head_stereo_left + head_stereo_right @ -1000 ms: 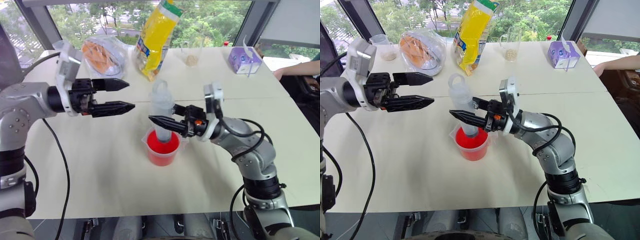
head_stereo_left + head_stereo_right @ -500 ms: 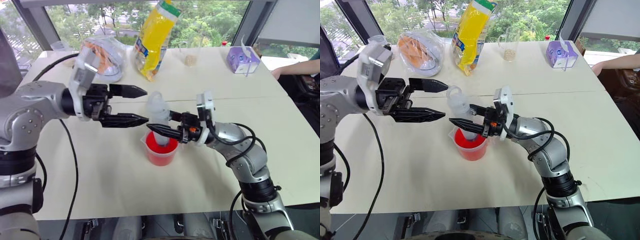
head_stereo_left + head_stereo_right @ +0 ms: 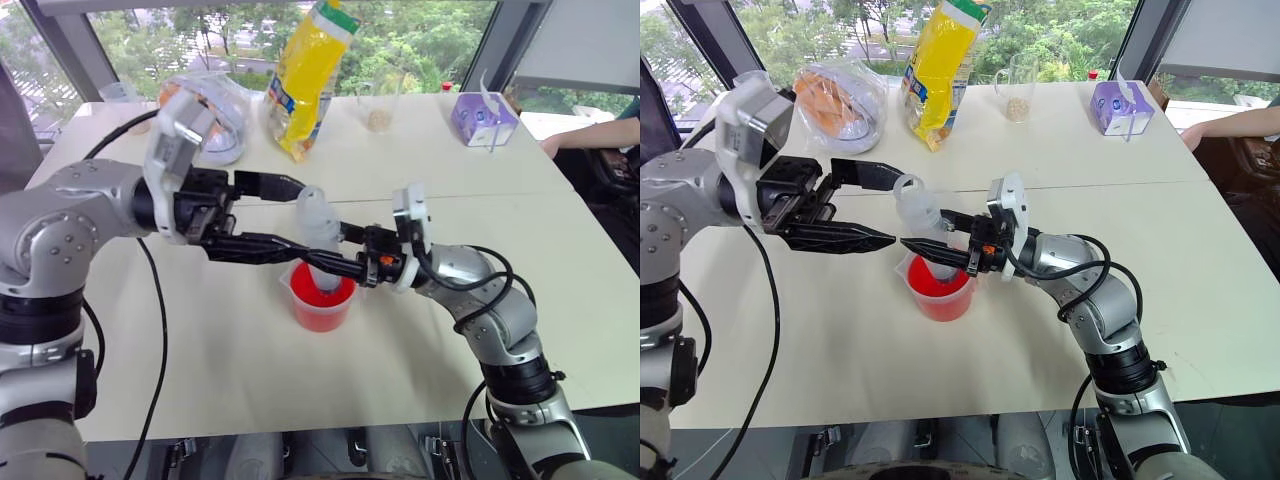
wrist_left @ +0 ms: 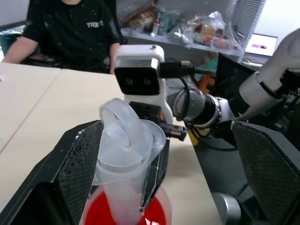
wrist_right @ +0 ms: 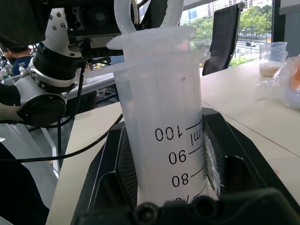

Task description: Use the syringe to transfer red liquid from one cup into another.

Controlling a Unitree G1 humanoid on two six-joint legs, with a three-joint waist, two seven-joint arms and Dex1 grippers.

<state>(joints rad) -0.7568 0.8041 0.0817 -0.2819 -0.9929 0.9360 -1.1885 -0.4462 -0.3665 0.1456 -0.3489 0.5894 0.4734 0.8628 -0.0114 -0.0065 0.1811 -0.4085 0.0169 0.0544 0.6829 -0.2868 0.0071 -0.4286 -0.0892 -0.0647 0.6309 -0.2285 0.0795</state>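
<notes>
The clear syringe (image 3: pixel 318 215) stands upright with its lower end in the beaker (image 3: pixel 322 300) of red liquid (image 3: pixel 325 312) at the table's middle. My right gripper (image 3: pixel 315 258) reaches in level from the right, shut on the syringe's barrel (image 5: pixel 159 122) just above the beaker's rim. My left gripper (image 3: pixel 898 208) comes from the left, open and level. Its fingers (image 4: pixel 79 159) flank the syringe's top end (image 4: pixel 124 140), which sits close to one of them. Another cup for the liquid is out of view.
At the back of the table lie a yellow bag (image 3: pixel 310 75) and a clear bag with orange contents (image 3: pixel 205 110). Cups with beige grains (image 3: pixel 380 105) and a purple box (image 3: pixel 487 118) stand there too. A person's arm (image 3: pixel 600 135) rests at the far right.
My left gripper has moved right, still open, from clear of the syringe to either side of its top. The right gripper has kept its hold on the barrel.
</notes>
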